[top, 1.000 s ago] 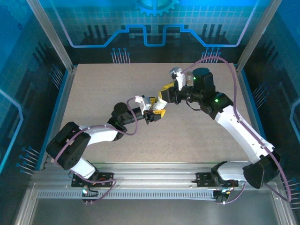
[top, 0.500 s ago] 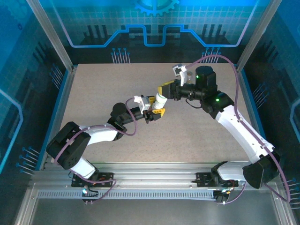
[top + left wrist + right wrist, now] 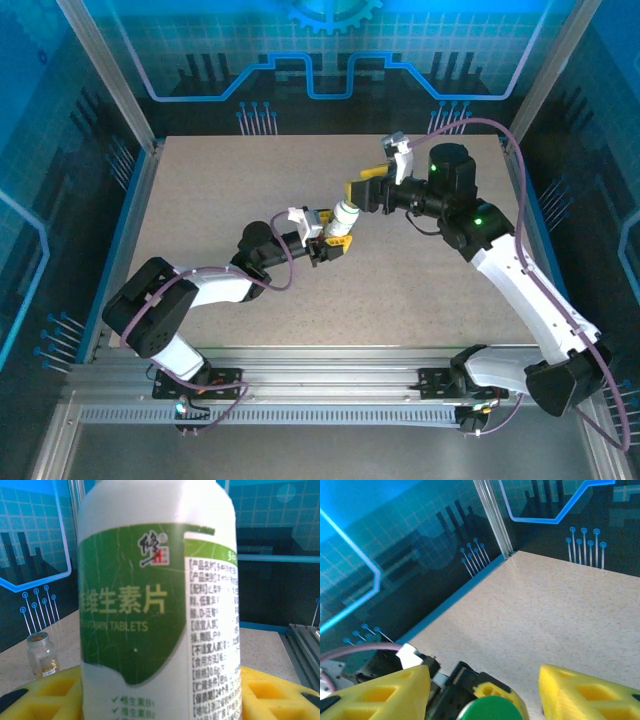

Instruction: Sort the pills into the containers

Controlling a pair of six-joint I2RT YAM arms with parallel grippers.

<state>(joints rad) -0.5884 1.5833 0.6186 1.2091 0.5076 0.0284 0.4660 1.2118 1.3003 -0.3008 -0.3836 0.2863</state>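
My left gripper (image 3: 333,228) is shut on a white pill bottle (image 3: 346,214) with a green label (image 3: 135,605), held upright well above the table's middle. In the left wrist view its yellow fingers (image 3: 47,692) flank the bottle's base. The bottle's green cap (image 3: 490,709) shows low in the right wrist view. My right gripper (image 3: 378,172) hangs up and to the right of the bottle. Its yellow fingers (image 3: 385,692) stand wide apart on either side of the cap, clear of it.
A small glass vial (image 3: 42,652) with yellowish contents stands on the speckled table (image 3: 230,180) towards the back. Blue walls and metal posts (image 3: 492,517) close the table in. Both arm bases sit on the rail (image 3: 330,385) at the near edge.
My right gripper has opened, let go of the bottle's top and drawn back to the right. The left gripper has kept still with the bottle.
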